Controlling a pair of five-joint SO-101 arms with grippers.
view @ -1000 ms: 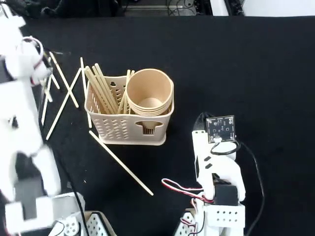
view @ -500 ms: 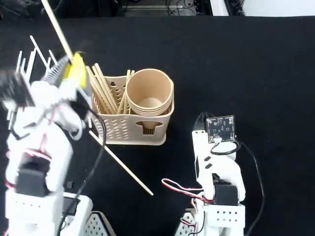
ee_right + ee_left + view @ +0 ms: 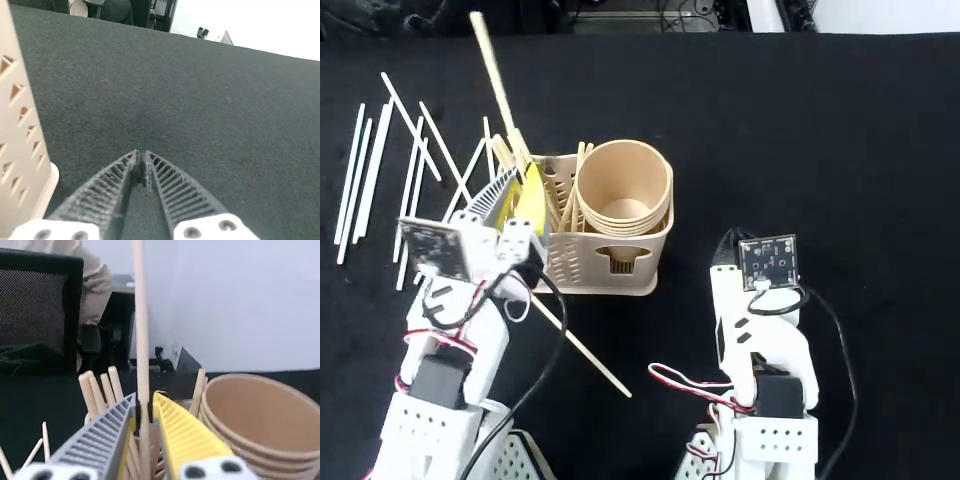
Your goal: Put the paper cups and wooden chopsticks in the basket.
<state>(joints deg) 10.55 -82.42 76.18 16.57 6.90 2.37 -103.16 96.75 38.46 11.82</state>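
My left gripper (image 3: pixel 144 407) is pinched tight on one chopstick (image 3: pixel 140 315), held nearly upright over the basket (image 3: pixel 590 272). My right gripper (image 3: pixel 140 159) is closed and empty, low over the counter (image 3: pixel 840 140) right of the basket. The cups (image 3: pixel 623 190) are stacked in the basket beside more sticks. There are loose chopsticks (image 3: pixel 380 160) on the counter to the left.

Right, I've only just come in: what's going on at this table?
The left hand grips one wooden chopstick over one end of the basket. The basket already holds other chopsticks and stacked paper cups. Loose chopsticks lie on the table beside it, one in front. The right hand is shut, holding nothing.
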